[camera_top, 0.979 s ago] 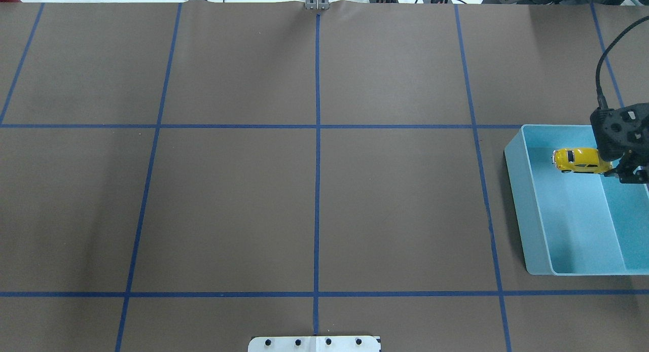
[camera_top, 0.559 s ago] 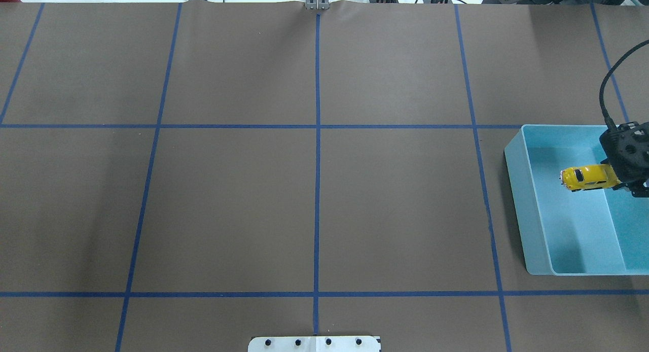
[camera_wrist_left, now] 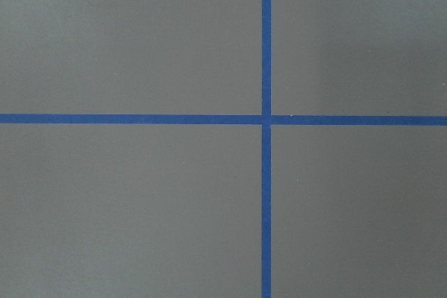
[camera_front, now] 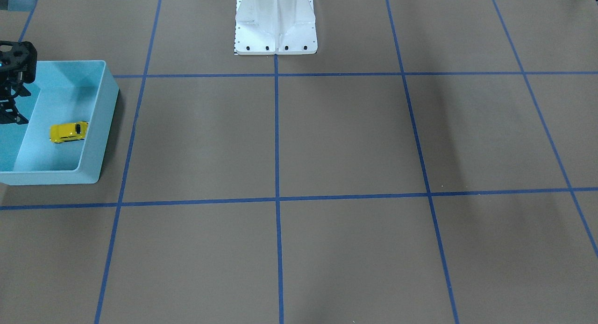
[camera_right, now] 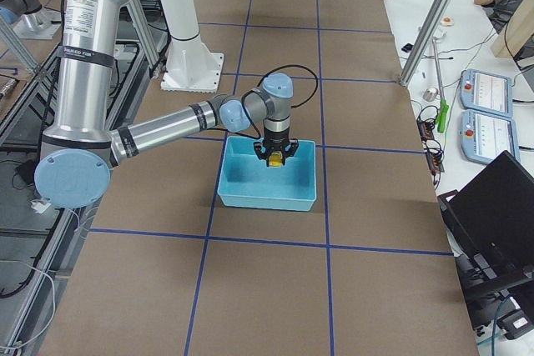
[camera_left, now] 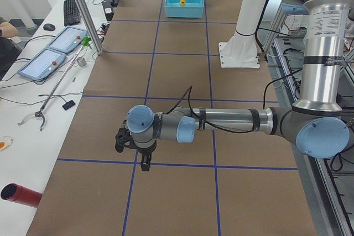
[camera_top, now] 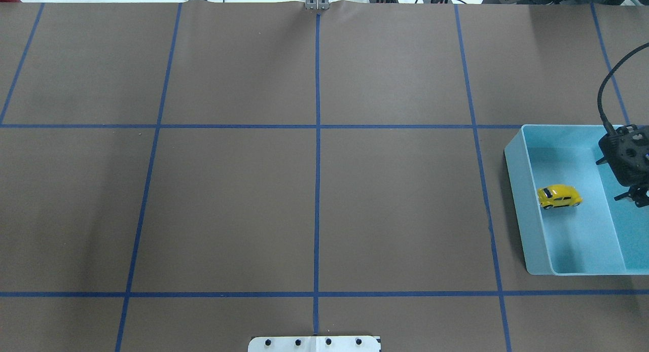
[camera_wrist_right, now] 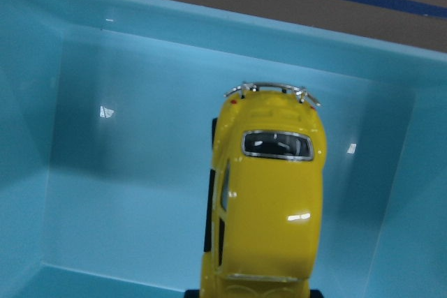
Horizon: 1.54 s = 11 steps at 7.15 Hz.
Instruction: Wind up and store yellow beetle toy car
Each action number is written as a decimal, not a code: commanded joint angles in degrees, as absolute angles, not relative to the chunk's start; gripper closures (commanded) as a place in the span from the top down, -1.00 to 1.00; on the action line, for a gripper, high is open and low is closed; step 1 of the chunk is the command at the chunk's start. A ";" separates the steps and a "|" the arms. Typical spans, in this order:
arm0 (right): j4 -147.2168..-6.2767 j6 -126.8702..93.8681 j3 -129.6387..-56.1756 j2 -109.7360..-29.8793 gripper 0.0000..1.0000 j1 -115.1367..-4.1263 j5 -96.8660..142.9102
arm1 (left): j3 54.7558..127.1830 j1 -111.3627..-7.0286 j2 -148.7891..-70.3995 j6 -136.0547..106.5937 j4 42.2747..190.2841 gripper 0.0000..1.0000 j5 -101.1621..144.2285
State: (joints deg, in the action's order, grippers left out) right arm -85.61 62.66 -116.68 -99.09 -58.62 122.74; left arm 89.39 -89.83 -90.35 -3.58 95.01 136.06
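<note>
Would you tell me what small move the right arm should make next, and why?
Probably lift the right gripper straight up, away from the bin: the car rests on the bin floor, clear of the open jaws, so storing looks done.

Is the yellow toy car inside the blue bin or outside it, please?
Inside: the yellow toy car sits on the floor of the blue bin, enclosed by its walls.
</note>
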 commanded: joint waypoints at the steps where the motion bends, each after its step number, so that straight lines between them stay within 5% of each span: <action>1: -85.61 62.67 -116.63 -99.05 1.00 -58.62 123.05 | 89.38 -89.82 -90.35 -3.60 95.01 1.00 136.05; 7: -95.49 58.48 -99.87 -95.20 1.00 -95.12 132.10 | 89.30 -89.82 -90.35 -3.60 95.01 1.00 136.05; 10: -102.84 11.47 -96.95 -92.47 1.00 -99.41 132.89 | 89.21 -89.74 -90.35 -3.60 95.01 1.00 136.05; 11: -102.14 10.99 -97.03 -92.29 1.00 -99.40 132.72 | 89.21 -89.74 -90.35 -3.69 95.10 1.00 136.14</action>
State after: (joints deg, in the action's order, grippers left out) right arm -102.13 19.08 -97.36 -92.90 -98.99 132.78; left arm 89.22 -89.74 -90.35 -3.62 95.03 136.07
